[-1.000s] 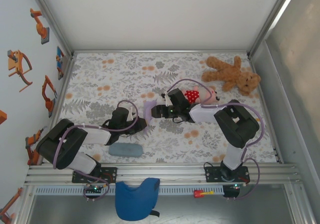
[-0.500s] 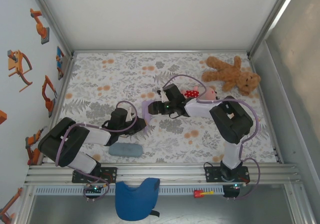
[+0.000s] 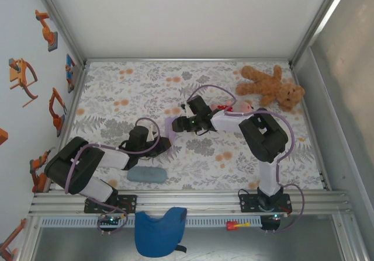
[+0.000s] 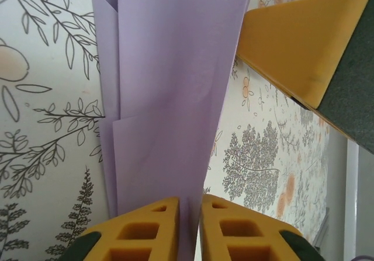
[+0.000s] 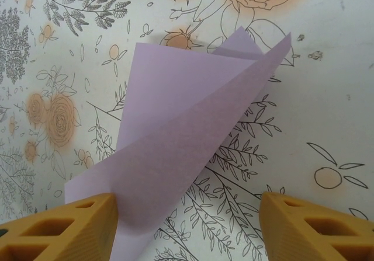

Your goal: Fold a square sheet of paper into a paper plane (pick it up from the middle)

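Evidently the left fingers (image 4: pixel 146 232) pinch the half-folded lavender paper (image 4: pixel 169 97) to steady it, while the right fingers (image 5: pixel 76 226) stand wide around its free end.

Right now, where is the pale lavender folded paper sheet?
Top view, mid-table, just left of centre: the paper sheet is pinched by the left gripper, with the open right gripper at its other end.

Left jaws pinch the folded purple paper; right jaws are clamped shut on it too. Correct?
No. The right jaws stand wide apart, not clamped: the right wrist view shows a broad gap between them, with the paper lying in it. The left jaws do pinch the folded purple paper.
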You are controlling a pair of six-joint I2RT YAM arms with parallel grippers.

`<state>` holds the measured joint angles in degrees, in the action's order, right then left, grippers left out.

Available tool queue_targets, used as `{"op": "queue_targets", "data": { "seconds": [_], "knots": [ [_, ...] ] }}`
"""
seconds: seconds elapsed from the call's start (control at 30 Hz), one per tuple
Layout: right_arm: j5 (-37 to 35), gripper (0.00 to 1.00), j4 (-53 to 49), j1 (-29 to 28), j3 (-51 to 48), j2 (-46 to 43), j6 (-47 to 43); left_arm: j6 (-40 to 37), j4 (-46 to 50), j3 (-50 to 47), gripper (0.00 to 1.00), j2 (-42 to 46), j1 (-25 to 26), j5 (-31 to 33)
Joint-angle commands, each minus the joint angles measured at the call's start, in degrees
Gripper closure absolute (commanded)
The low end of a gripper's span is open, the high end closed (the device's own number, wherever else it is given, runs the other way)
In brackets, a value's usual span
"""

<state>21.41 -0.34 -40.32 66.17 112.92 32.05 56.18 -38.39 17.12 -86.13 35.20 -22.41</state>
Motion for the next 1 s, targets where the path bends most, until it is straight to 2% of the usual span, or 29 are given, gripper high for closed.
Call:
{"op": "queue_targets", "data": {
  "seconds": [0.0,0.2,0.37,0.53,0.77,0.87,0.97],
  "knots": [
    [-0.49,0.35,-1.68,0.06,0.87,1.49,-0.94,-0.63,1.86,0.38,0.78,0.92,-0.22,-0.79],
    [-0.23,0.35,-1.95,0.06,0.88,1.52,-1.04,-3.12,8.54,2.75,0.67,4.56,-0.22,0.07],
    [0.62,0.35,-1.16,-0.03,0.2,0.53,-0.24,-5.36,14.12,4.31,0.65,7.31,-0.22,1.36],
    [1.34,0.37,1.66,-0.03,-2.95,-5.08,2.11,-7.56,21.35,4.84,0.63,12.15,-0.41,4.81],
    [1.08,0.43,0.81,-0.07,-3.45,-8.03,4.04,-8.16,29.13,7.47,0.63,16.35,-1.96,7.45],
    [0.62,0.47,0.88,-0.03,-3.51,-7.72,5.56,-6.46,27.62,9.58,0.66,15.87,-1.85,5.01],
    [-0.99,0.52,0.05,0.02,-3.18,-7.64,7.41,-3.54,26.45,10.12,0.69,16.47,-1.08,5.83]
  ]
}}
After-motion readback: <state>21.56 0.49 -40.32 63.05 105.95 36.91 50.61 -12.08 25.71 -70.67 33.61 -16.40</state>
